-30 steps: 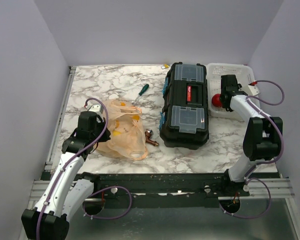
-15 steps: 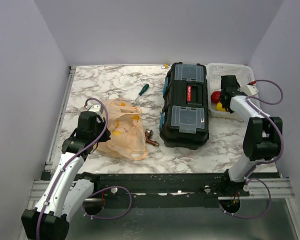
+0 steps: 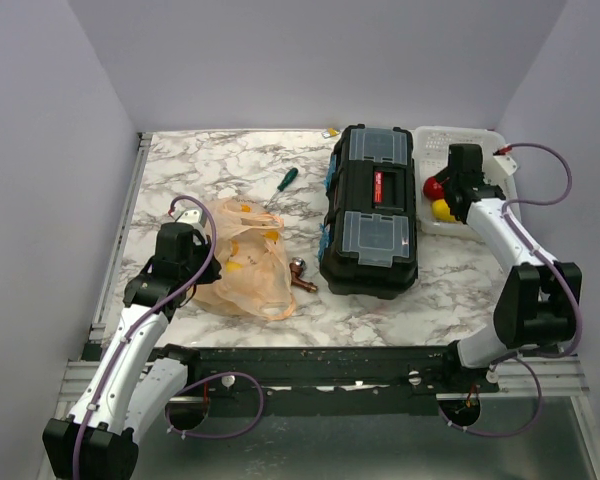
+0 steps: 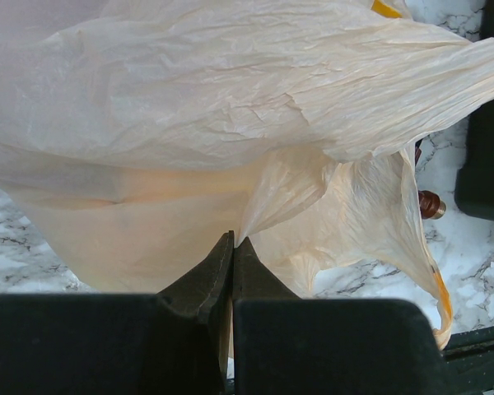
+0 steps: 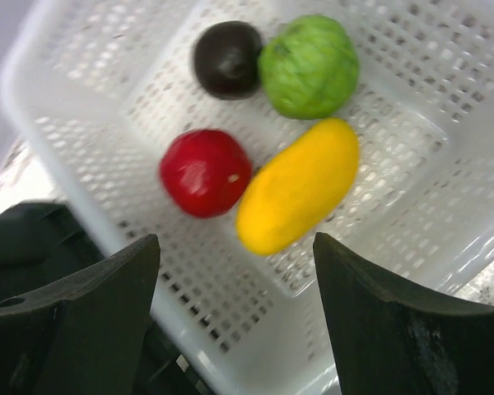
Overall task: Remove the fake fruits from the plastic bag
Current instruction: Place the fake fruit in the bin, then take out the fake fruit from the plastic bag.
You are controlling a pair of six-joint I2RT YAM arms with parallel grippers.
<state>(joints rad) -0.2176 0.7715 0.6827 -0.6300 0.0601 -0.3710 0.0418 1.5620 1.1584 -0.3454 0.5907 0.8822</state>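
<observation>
Left gripper is clamped shut on a fold of the bag, likely pinning it steady. Right gripper hangs wide open, empty, above 4 fruits in the basket.

white-shelled left arm and right arm were seen, black at the joints, purple cables looped alongside; matte black fingers were noted up close.

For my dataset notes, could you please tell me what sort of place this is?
Probably a robot test cell: plain walls enclose a marble-pattern table, with left arm and right arm mounted on a metal frame.
</observation>
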